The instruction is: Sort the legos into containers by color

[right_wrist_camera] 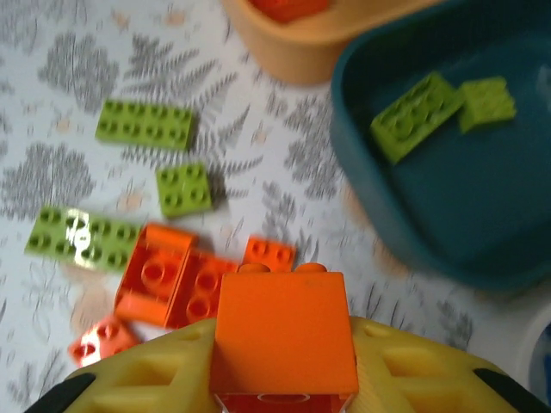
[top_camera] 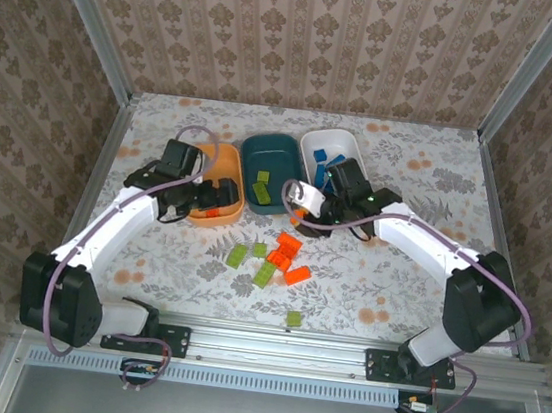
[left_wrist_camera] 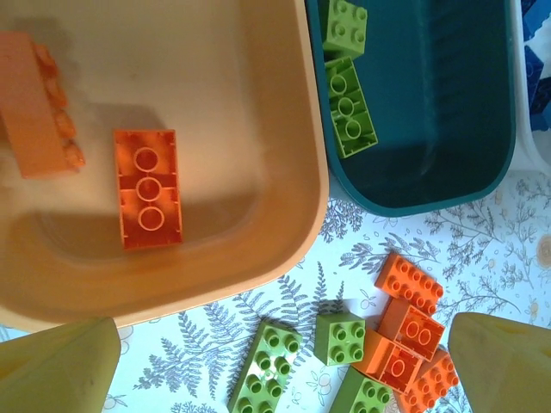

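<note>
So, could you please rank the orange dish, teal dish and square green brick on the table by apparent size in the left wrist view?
1. orange dish
2. teal dish
3. square green brick
Both dishes are cropped, so their order is unsure.

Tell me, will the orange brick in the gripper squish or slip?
Probably not squish: the brick has crisp, square edges, so it looks stiff. It may slip a little, since its plastic looks smooth. It likely won't roll, being boxy.

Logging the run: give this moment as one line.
left gripper open near orange plastic dish | right gripper shut on orange studded plastic brick
</note>
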Controlling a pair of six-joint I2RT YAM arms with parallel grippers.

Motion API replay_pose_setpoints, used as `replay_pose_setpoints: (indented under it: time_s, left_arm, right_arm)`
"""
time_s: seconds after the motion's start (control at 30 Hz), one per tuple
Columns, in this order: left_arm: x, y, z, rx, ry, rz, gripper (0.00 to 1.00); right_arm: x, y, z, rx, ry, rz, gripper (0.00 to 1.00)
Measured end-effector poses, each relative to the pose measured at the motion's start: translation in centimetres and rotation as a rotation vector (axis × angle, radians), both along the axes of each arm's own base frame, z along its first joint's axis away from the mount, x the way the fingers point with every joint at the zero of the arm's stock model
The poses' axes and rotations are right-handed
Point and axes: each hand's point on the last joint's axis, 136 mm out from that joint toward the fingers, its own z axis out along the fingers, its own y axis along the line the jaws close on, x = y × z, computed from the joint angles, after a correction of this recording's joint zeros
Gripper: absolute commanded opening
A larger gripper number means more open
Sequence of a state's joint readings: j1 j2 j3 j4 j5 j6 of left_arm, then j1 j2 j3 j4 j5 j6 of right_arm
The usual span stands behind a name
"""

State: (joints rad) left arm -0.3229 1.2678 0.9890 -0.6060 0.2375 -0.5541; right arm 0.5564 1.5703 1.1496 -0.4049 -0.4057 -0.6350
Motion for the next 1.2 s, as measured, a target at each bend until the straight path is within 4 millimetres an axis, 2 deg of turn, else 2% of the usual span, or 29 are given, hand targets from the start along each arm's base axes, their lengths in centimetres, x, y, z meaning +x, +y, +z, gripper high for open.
replay_pose_setpoints:
  time_s: [0.1, 0.27, 0.53, 0.67, 0.7, 0.87, 1.03, 1.1, 1.2]
  left_arm:
    - [0.0, 0.8, 1.1, -0.008, -0.031, 0.025, 1.00]
    - [0.1, 3.0, 2.8, -0.019, -0.070, 0.090, 1.00]
    - [0.1, 7.5, 4.6, 0.008, -0.110, 0.226, 1.00]
    - [-0.5, 7.3, 5.4, 0.051, -0.136, 0.187, 1.00]
    - [-0.6, 7.2, 5.5, 0.066, -0.139, 0.174, 1.00]
    - [-1.5, 7.8, 5.7, 0.155, -0.149, 0.145, 1.00]
    - [-2.0, 10.3, 6.6, 0.141, -0.161, 0.251, 1.00]
    - [-2.2, 11.0, 6.8, 0.119, -0.164, 0.305, 1.00]
    - [-2.4, 10.9, 6.8, 0.075, -0.159, 0.343, 1.00]
  right_arm:
    - [1.3, 2.3, 0.5, 0.050, -0.002, 0.015, 0.34]
    - [3.6, 7.8, 0.9, 0.100, -0.013, 0.062, 0.34]
    - [5.5, 16.3, 1.1, 0.149, -0.026, 0.136, 0.34]
    - [6.1, 19.0, 0.7, 0.155, -0.025, 0.159, 0.36]
    - [6.2, 19.3, 0.4, 0.153, -0.021, 0.160, 0.38]
    - [7.0, 20.1, -1.4, 0.129, 0.009, 0.149, 0.62]
    - [7.9, 20.0, -1.6, 0.155, 0.036, 0.114, 0.63]
    - [9.0, 19.9, -0.9, 0.197, 0.046, 0.074, 0.62]
    - [11.5, 18.8, 0.7, 0.288, 0.069, -0.019, 0.63]
